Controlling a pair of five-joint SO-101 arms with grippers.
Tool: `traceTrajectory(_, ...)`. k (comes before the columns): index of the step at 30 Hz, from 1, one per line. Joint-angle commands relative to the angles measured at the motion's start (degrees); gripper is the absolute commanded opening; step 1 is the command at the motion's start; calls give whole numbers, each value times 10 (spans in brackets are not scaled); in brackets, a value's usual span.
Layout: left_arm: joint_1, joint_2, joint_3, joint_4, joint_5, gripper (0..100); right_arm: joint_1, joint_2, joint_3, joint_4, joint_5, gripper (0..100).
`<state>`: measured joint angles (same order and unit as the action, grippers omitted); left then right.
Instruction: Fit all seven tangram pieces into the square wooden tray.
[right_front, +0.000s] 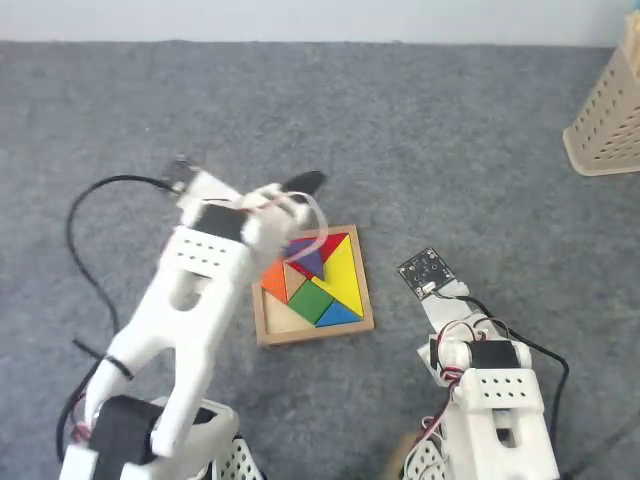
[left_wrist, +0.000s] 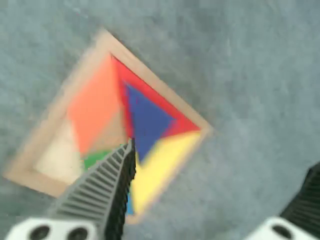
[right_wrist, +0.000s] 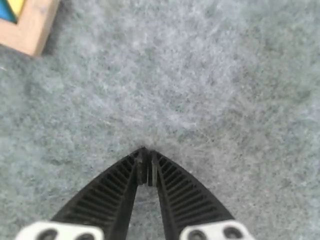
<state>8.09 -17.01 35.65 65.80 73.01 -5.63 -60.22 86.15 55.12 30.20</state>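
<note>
The square wooden tray (right_front: 268, 330) lies mid-table on grey carpet. It holds a yellow triangle (right_front: 345, 275), a red piece (right_front: 335, 243), a purple-blue triangle (right_front: 308, 260), an orange piece (right_front: 275, 278), a green piece (right_front: 312, 300) and a blue piece (right_front: 338, 315). In the left wrist view the purple-blue triangle (left_wrist: 147, 120) lies partly over the red piece (left_wrist: 167, 105), beside orange (left_wrist: 95, 107) and yellow (left_wrist: 160, 170); bare wood (left_wrist: 57, 155) shows in one corner. My left gripper (left_wrist: 225, 155) hangs wide open and empty above the tray's far edge. My right gripper (right_wrist: 146, 155) is shut on nothing, over carpet right of the tray.
A beige perforated basket (right_front: 610, 110) stands at the far right edge. The left arm's black cable (right_front: 80, 220) loops over the carpet on the left. A corner of the tray (right_wrist: 30, 30) shows in the right wrist view.
</note>
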Motion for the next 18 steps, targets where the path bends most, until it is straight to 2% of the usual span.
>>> traceTrajectory(1, -116, -25, -21, 35, -171, 473, 5, -13, -30, -11, 7, 9)
traceTrajectory(5, -295, -22, -15, 40, -367, 473, 5, 1, -99, -2, 7, 9)
traceTrajectory(9, -404, -23, 8, 52, -501, 472, -23, 74, -215, 44, 7, 9)
traceTrajectory(12, -429, -22, 35, 40, -559, 470, -75, 167, -309, 55, -35, 9)
traceTrajectory(18, -430, -22, 58, 33, -640, 396, -212, 348, -498, 42, -91, 8)
